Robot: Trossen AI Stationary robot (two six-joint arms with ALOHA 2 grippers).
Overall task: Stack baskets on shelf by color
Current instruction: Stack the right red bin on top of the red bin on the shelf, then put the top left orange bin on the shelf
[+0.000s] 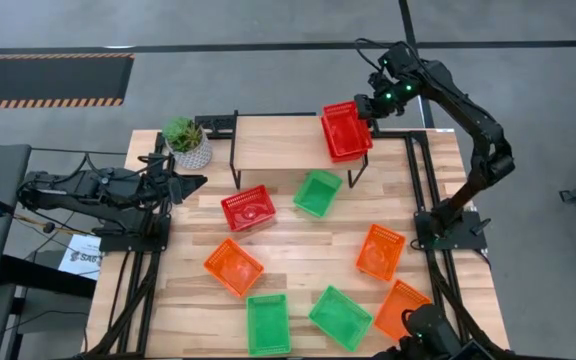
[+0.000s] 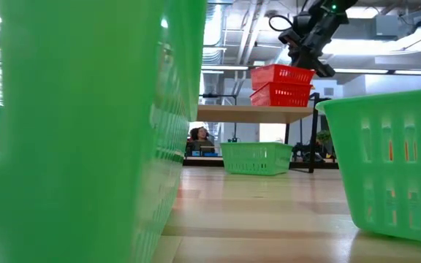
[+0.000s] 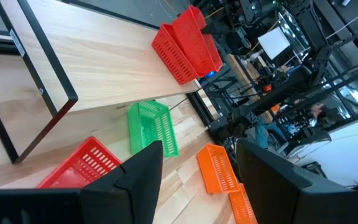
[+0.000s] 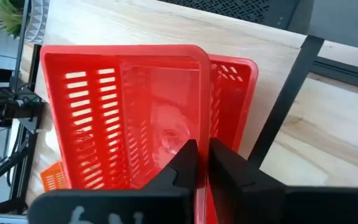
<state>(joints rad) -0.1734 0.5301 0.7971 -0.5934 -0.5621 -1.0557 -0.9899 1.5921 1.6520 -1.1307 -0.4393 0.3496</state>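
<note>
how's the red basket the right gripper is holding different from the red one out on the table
The held red basket sits on the shelf, nested in another red basket; the loose red basket lies alone on the tabletop in front of the shelf.

The right gripper is closed on the held basket's rim; nothing touches the loose one, and the left gripper waits beside the plant.

Both are red, mesh-sided, open side up.

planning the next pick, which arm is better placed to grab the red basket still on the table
Left, probably. The left gripper hangs part open, well above and to the side of the red basket, while the right gripper is shut on the top red basket at the shelf.
</note>
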